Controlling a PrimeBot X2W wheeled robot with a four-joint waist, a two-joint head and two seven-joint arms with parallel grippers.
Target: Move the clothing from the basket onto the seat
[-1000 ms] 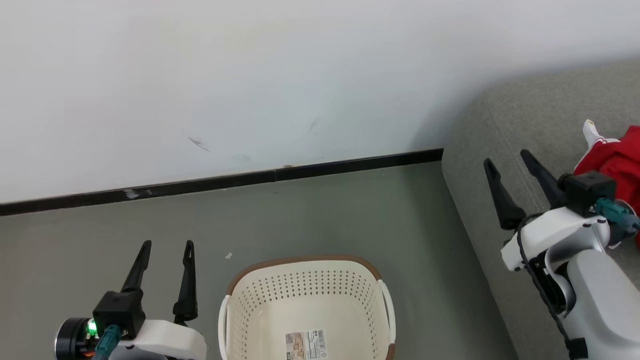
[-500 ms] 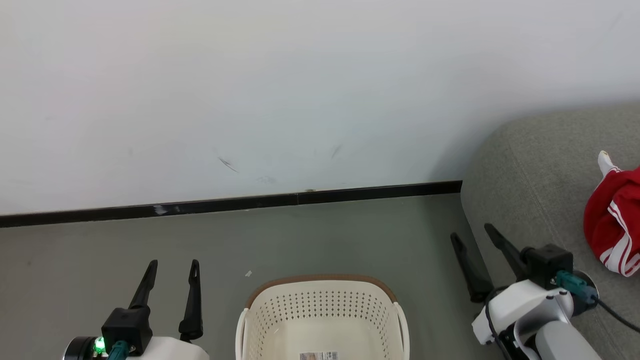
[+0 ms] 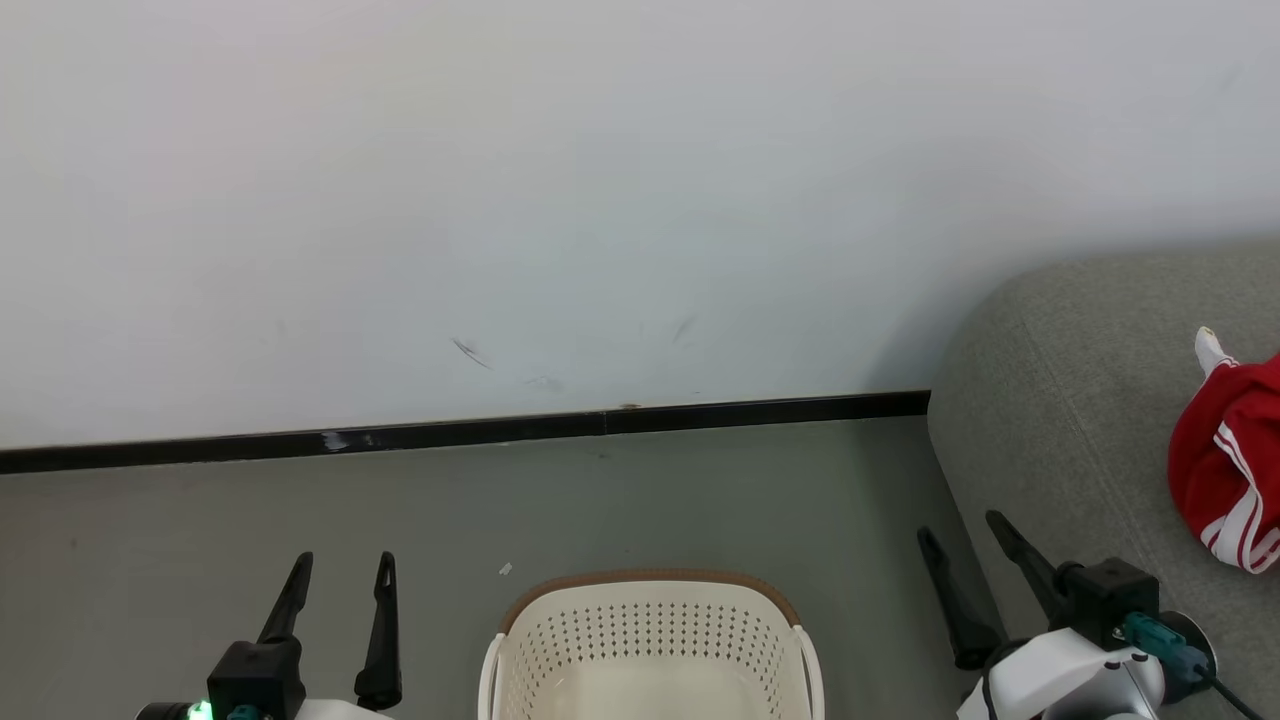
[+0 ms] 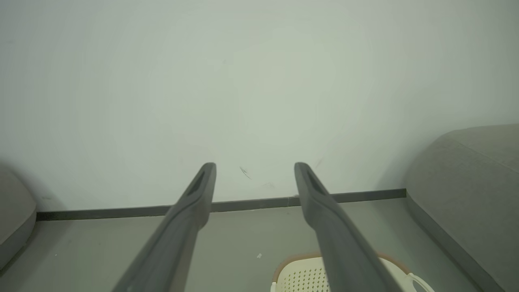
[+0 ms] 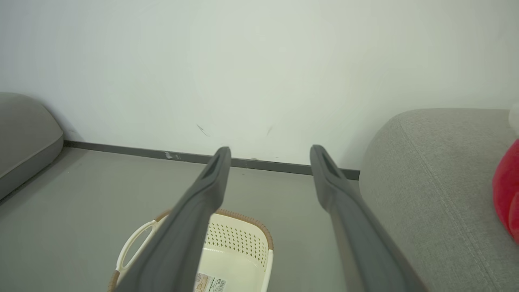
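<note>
Withdrawn from the sofa (image 3: 1060,400), our right gripper (image 3: 960,527) now sits low beside the basket (image 3: 650,578), spread wide and empty, like the left gripper (image 3: 345,558). We find the basket bare; the clothing (image 3: 1225,460) lies on the sofa. Task appears complete.

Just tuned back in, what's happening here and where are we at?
Nothing is being handled right now. Both sets of jaws stand open and empty: the left jaws over the floor to the left of the basket, the right jaws at the edge of the seat, to the right of the basket. The red clothing lies bunched on the seat, apart from the right jaws. What shows of the basket's inside is bare down to its paper label, so the move looks done.
</note>
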